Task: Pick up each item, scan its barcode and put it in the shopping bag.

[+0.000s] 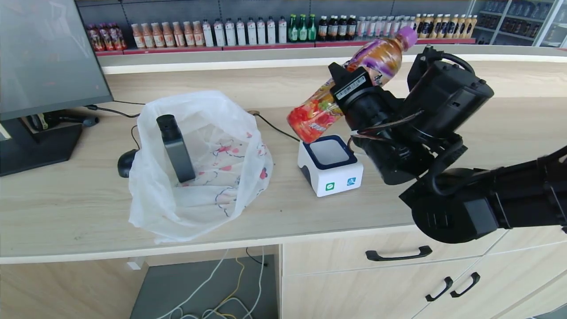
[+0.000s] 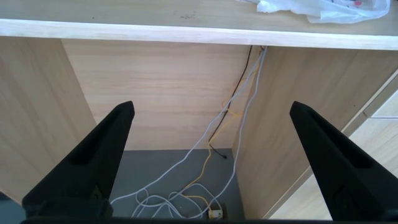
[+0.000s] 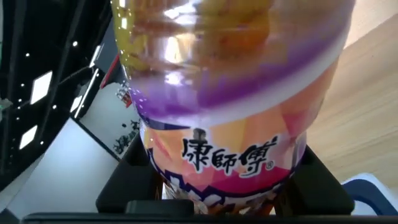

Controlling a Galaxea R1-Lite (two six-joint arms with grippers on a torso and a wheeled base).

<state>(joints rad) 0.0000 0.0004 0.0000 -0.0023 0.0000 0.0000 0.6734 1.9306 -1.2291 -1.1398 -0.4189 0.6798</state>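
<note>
The right claw [image 1: 354, 91] is clamped around the middle of the bottle [image 1: 316, 115], which is tilted (cap end up) just above the scanner [image 1: 330, 166] on the tabletop [image 1: 66, 208]. The left claw [image 2: 211, 112] is spread apart.

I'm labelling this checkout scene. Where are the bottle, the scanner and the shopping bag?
bottle [image 1: 310, 117], head view, lower body.
scanner [image 1: 330, 153], head view, top window.
shopping bag [image 1: 254, 177], head view, right side wall.
</note>
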